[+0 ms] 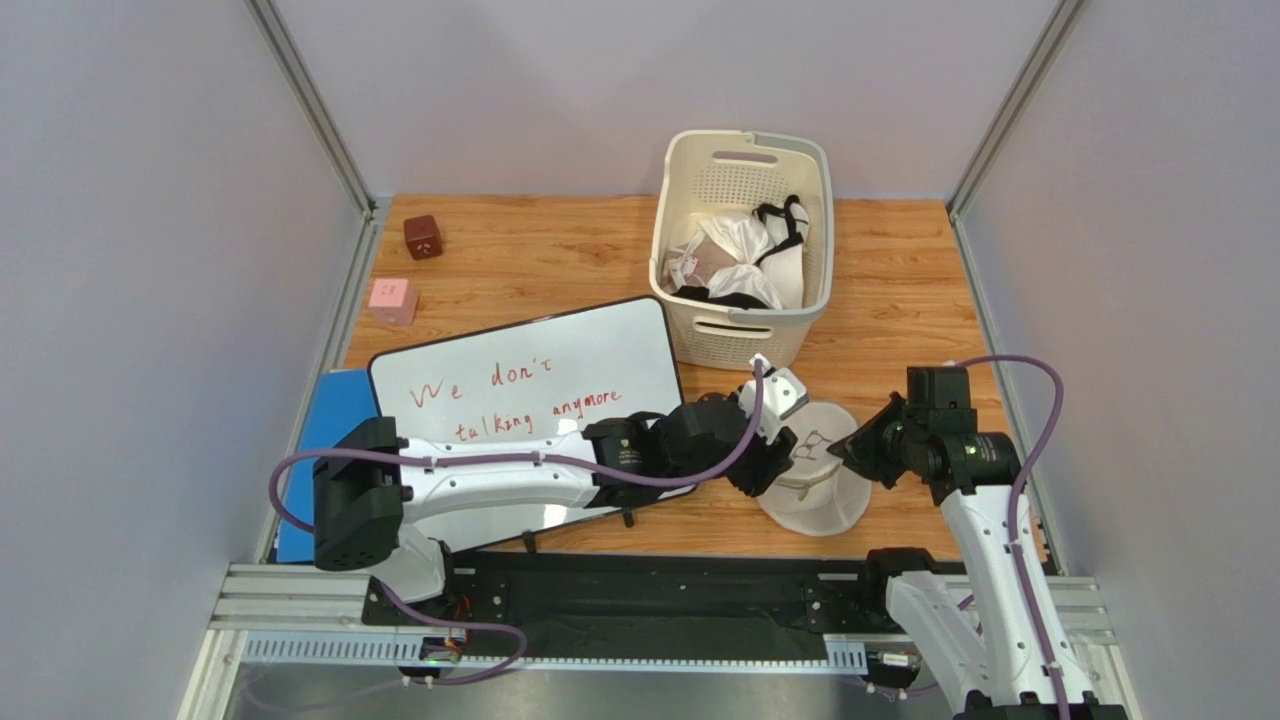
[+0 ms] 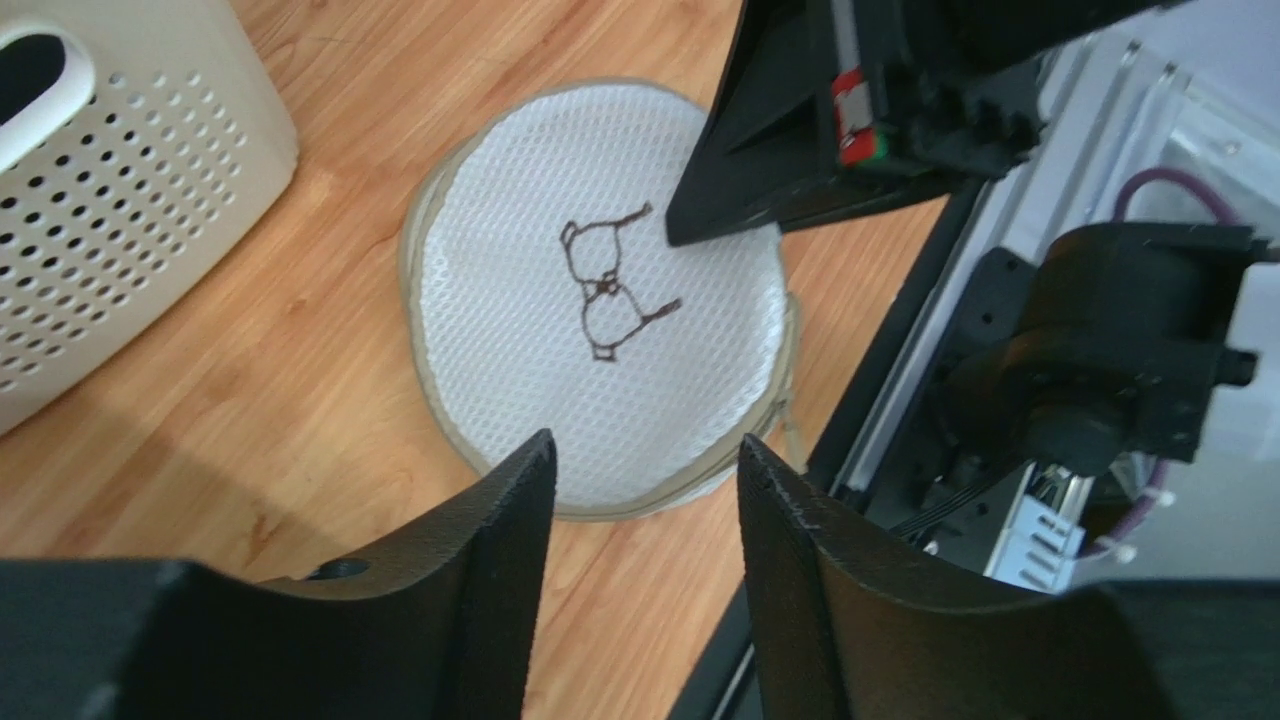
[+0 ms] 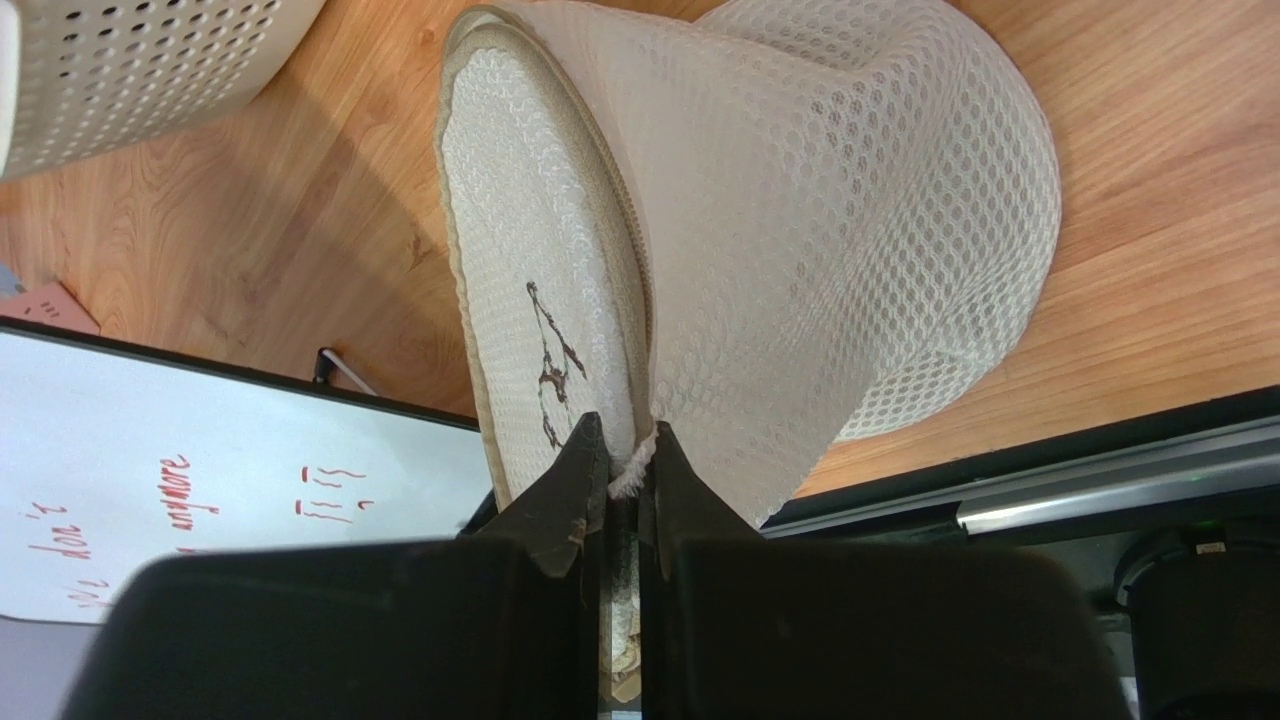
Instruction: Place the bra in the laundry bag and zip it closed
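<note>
**rig_op:** Checking my feeds: the laundry bag (image 1: 819, 495) is a round cream mesh pouch with a little bra doodle on top. It's lying on the wooden table (image 1: 526, 255) near the front edge, just in front of the basket (image 1: 721, 338).

**benchguy:** Wrist cams add anything?

**rig_op:** Yep, the right wrist shows two domed halves and the rim seam, which overhead doesn't. My right gripper (image 3: 619, 450) comes in low from the side, pinched tight on a white tab at that rim. My left gripper (image 2: 646, 465) hangs above the bag, jaws parted.

Cream basket (image 1: 718, 333), scribbled whiteboard (image 1: 601, 357), brown cube (image 1: 424, 237), pink cube (image 1: 392, 300).
</note>
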`<action>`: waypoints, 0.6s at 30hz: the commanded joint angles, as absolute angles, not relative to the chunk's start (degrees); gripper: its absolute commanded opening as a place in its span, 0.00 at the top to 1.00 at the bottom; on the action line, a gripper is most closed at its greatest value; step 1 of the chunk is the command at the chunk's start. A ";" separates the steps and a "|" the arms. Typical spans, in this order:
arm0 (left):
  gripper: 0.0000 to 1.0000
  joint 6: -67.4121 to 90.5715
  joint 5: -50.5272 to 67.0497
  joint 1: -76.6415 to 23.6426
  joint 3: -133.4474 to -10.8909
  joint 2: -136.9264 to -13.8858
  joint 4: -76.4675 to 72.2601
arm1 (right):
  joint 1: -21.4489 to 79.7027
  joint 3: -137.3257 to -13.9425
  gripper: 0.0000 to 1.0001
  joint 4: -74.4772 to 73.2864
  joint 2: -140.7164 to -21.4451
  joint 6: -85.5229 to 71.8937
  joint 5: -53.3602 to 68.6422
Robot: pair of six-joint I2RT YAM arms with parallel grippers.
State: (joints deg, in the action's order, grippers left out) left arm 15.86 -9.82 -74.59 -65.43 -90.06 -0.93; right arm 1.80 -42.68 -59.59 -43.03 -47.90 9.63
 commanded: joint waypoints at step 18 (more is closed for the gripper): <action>0.46 38.40 -2.99 -76.46 -80.59 -99.40 15.46 | 1.93 -43.86 0.99 -61.08 -43.42 -55.81 5.45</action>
